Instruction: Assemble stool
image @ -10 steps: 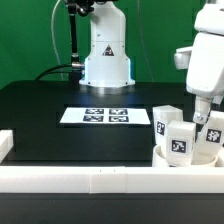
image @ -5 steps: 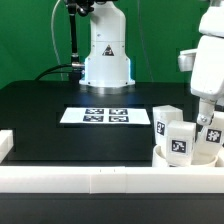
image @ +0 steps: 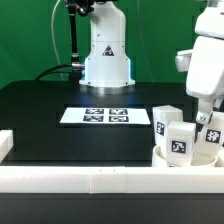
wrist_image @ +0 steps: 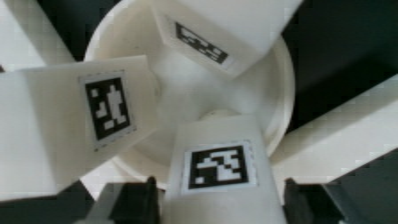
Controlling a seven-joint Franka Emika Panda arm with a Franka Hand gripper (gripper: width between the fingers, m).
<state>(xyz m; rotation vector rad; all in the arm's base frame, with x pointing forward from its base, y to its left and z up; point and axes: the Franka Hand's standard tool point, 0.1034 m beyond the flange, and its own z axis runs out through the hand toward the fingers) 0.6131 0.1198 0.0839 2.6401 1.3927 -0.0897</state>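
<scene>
At the table's front corner on the exterior view's right, three legs stand in the seat, the gripper half-closed around one, grip uncertain; assembly looks nearly finished.

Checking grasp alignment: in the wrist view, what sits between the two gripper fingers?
A tagged stool leg stands in the gap between the fingers, over the round seat. The wrist view shows this.
</scene>
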